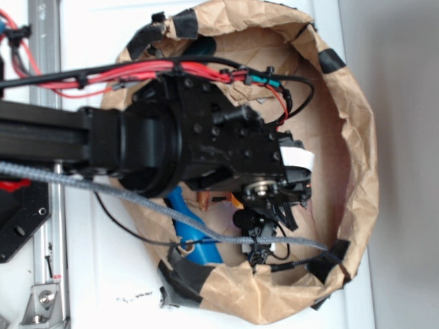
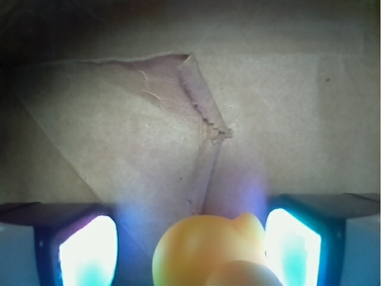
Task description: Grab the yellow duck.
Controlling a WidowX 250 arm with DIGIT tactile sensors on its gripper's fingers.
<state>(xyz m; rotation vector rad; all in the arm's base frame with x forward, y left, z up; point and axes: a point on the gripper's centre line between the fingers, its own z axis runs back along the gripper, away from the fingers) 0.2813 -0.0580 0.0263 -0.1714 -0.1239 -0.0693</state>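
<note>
Black arm (image 1: 171, 147) over, seemingly, paper-lined bin (image 1: 357, 171)

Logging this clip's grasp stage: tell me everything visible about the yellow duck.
The yellow duck shows clearly only in the wrist view, at the bottom edge, cut off by the frame. It is smooth, glossy orange-yellow, with rounded lobes; no beak or eyes are visible. It sits between the two jaws, nearer the right-hand one, over the brown paper floor. Whether the jaws touch it cannot be told. In the exterior view the arm hides most of it.

lab | robot arm (image 1: 137, 147) | metal rail (image 1: 46, 41) | taped paper bin (image 1: 357, 171)
</note>
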